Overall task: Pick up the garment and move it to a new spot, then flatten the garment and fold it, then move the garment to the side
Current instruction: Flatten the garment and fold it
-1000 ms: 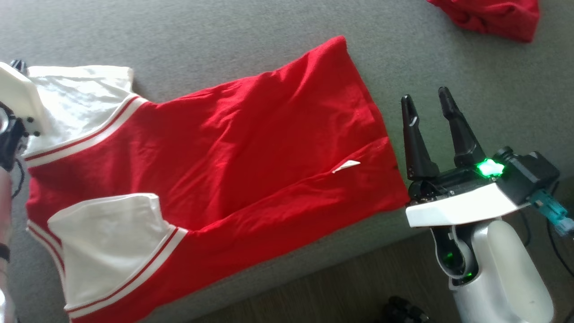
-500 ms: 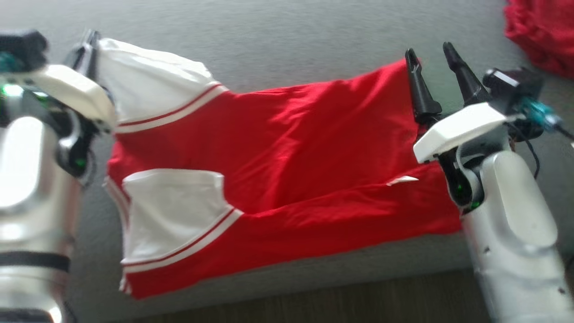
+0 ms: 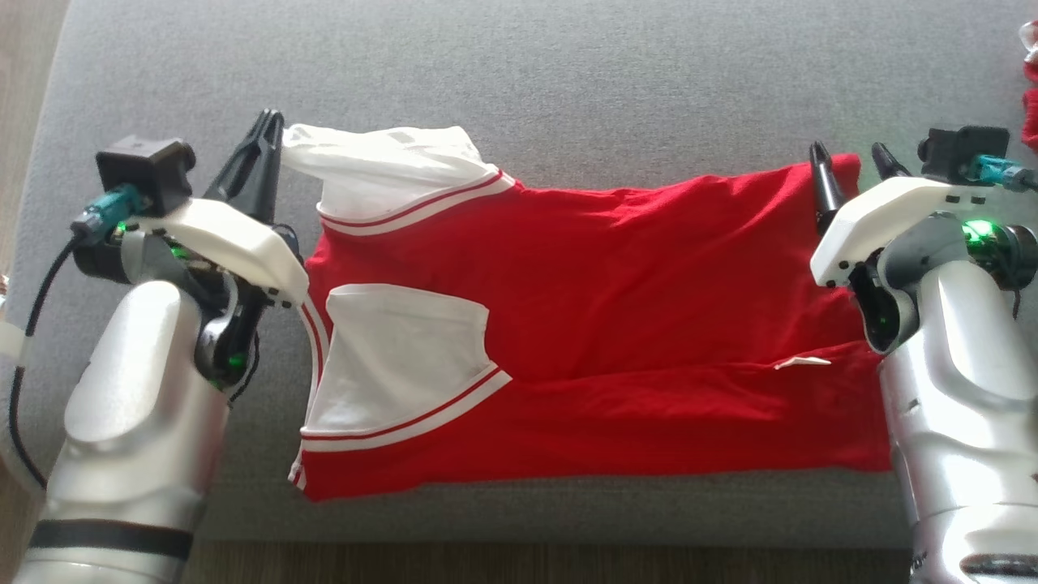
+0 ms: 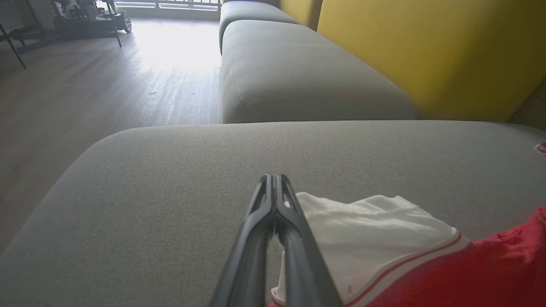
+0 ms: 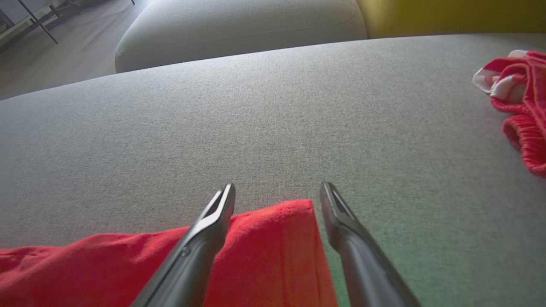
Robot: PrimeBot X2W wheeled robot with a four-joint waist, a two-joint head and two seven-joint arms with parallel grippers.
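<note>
The garment (image 3: 616,308) is red with white sleeves and lies spread across the grey sofa seat (image 3: 568,73). My left gripper (image 3: 270,130) is at its upper left corner, shut on the edge of the white sleeve (image 3: 389,162), which is drawn up towards the tips. In the left wrist view, the left gripper (image 4: 273,181) has its fingers pressed together and the sleeve (image 4: 367,230) runs off to their right. My right gripper (image 3: 851,154) is open at the far right corner. In the right wrist view, the right gripper (image 5: 277,187) straddles the red corner (image 5: 273,247) without closing on it.
A second bunched red and white cloth (image 5: 520,85) lies on the seat to the right, seen also as the cloth (image 3: 1030,81) at the head view's edge. The seat's front edge and wooden floor (image 3: 519,564) are close below the garment. A yellow backrest (image 4: 426,51) stands behind.
The head camera has swung, so the whole picture has shifted. My right gripper, formerly beside the garment's right edge, now sits over its far corner. The left gripper stays at the white sleeve.
</note>
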